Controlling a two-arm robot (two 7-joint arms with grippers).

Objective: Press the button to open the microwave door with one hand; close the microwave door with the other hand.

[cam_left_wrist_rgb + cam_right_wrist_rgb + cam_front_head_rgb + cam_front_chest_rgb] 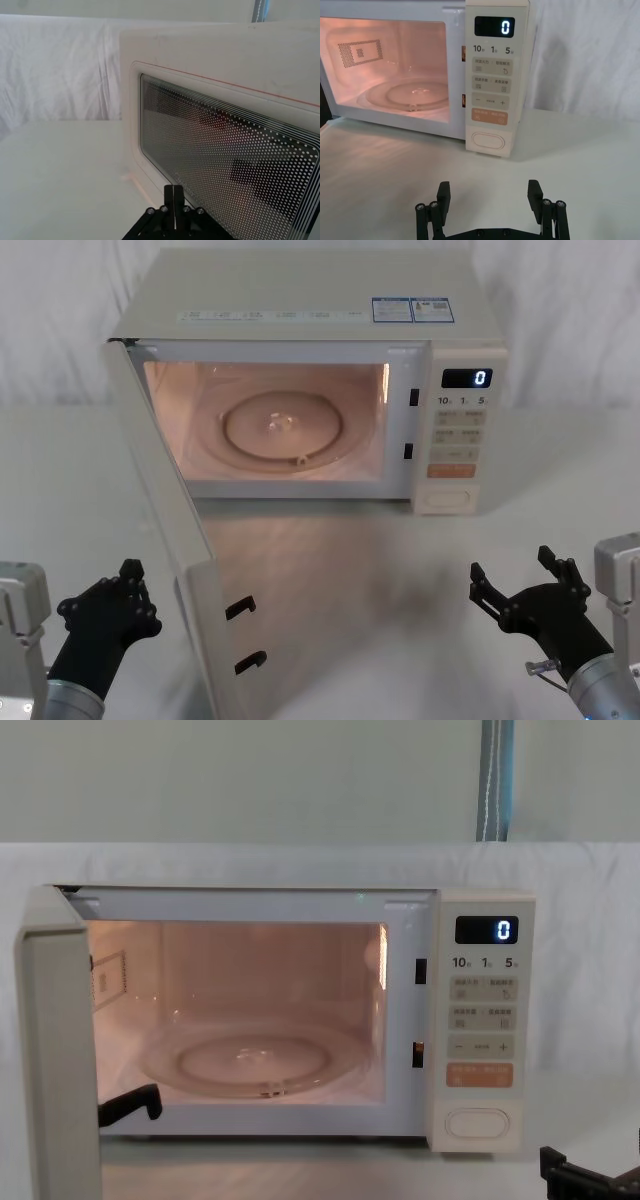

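The microwave door (165, 540) is swung wide at the microwave's (300, 310) left; rigid, hinged, best pushed flat on its outer face by the closed left gripper (125, 590); the right gripper (520, 585) is held open

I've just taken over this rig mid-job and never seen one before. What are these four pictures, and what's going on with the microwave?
One two-armed robot, four cameras: head, chest, and one on each wrist. On the white table stands the microwave, lit inside, glass turntable bare. The microwave door is swung wide open toward the robot's left. The left gripper, shut, sits just outside the door; its wrist camera faces the dotted window. The right gripper, open, hangs in front of the control panel and the button, touching neither. Nothing is held. Closing the door remains.
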